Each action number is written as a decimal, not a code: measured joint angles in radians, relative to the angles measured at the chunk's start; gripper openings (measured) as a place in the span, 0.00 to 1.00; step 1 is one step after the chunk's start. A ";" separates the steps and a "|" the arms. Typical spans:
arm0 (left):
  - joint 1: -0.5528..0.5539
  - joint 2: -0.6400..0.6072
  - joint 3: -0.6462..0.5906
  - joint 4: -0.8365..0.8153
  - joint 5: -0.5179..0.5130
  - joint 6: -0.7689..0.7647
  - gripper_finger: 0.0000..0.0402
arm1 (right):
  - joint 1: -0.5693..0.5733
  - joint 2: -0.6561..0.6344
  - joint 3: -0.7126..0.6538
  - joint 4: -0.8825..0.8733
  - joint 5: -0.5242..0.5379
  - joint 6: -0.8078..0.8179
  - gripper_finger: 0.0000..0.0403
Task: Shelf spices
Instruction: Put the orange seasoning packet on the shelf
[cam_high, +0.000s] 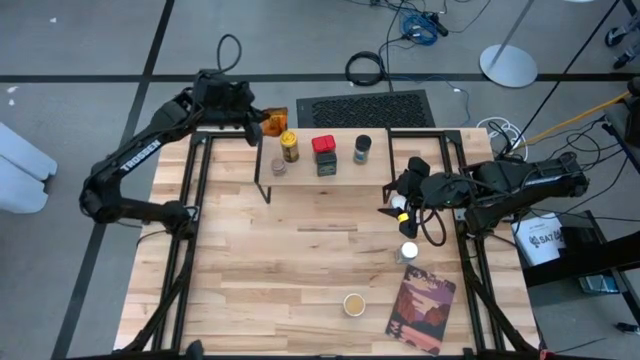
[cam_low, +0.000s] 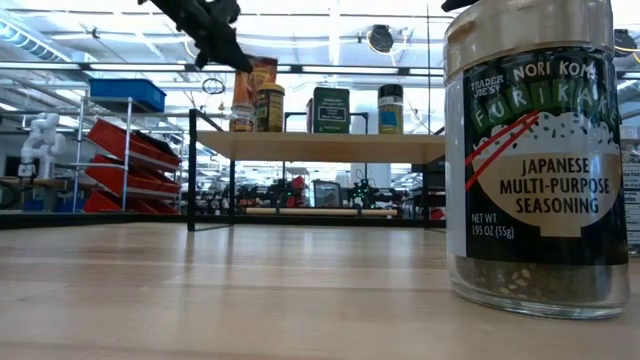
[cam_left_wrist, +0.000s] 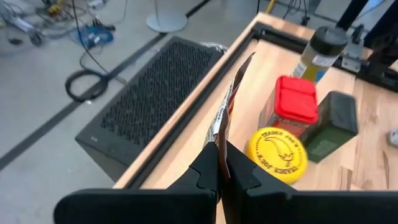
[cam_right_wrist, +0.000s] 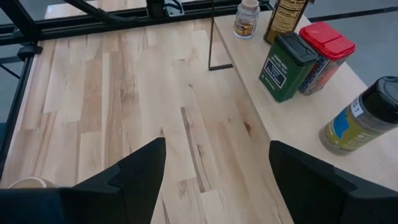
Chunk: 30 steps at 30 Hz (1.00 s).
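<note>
Orange packet (cam_high: 277, 121) is pinched flat in the left gripper (cam_left_wrist: 222, 163) above the shelf (cam_high: 340, 165), yellow-lidded jar (cam_left_wrist: 277, 154) just beside it, while the right gripper (cam_right_wrist: 214, 163) hangs spread wide over the tabletop (cam_right_wrist: 112, 93).

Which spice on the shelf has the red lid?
The middle one: a red flip lid, beside the dark green tin, between the yellow-lidded jar and the black-capped jar.

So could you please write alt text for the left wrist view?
The left gripper, shut on a thin packet, holds it upright at the shelf edge beside a yellow-lidded jar, a red-lidded jar, a green tin and a black-capped jar.
</note>
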 joint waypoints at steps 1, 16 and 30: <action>0.000 0.013 0.000 0.000 0.000 0.000 0.01 | 0.000 0.000 0.000 0.000 0.000 0.000 0.68; -0.001 0.118 0.000 -0.029 0.018 -0.001 0.01 | 0.000 0.000 0.000 -0.004 -0.004 0.000 0.68; -0.002 0.117 0.000 -0.042 0.018 0.049 0.02 | 0.000 0.000 0.000 -0.005 -0.004 0.000 0.68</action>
